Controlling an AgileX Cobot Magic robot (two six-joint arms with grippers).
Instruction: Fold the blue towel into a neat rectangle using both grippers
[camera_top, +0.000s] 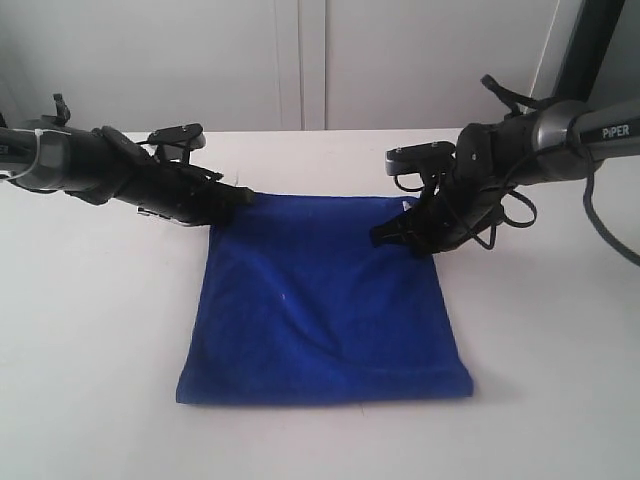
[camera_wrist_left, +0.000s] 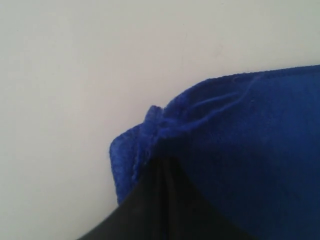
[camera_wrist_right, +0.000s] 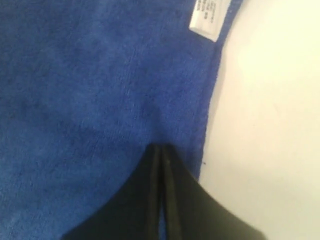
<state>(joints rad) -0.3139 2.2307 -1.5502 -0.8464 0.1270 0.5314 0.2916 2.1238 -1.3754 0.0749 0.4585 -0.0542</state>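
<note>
- the blue towel (camera_wrist_right: 90, 90) fills most of the view, its soft pile faintly creased.
- the right gripper (camera_wrist_right: 160, 150) shows as two black fingers pressed together with a thin seam between them, tips pinching the cloth just beside its edge.
- a white tag (camera_wrist_right: 207, 17) with faint print sits at that same edge.
- the pale table (camera_wrist_right: 270, 125) lies beyond the edge.

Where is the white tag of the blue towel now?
The white tag sits on the far edge of the blue towel in the exterior view, near its right corner, beside the right end effector.

"PiPER" in white letters on the right arm (camera_top: 590, 133), white tag (camera_wrist_right: 206, 17) on the blue towel (camera_wrist_right: 90, 90), tiny print unreadable
</note>
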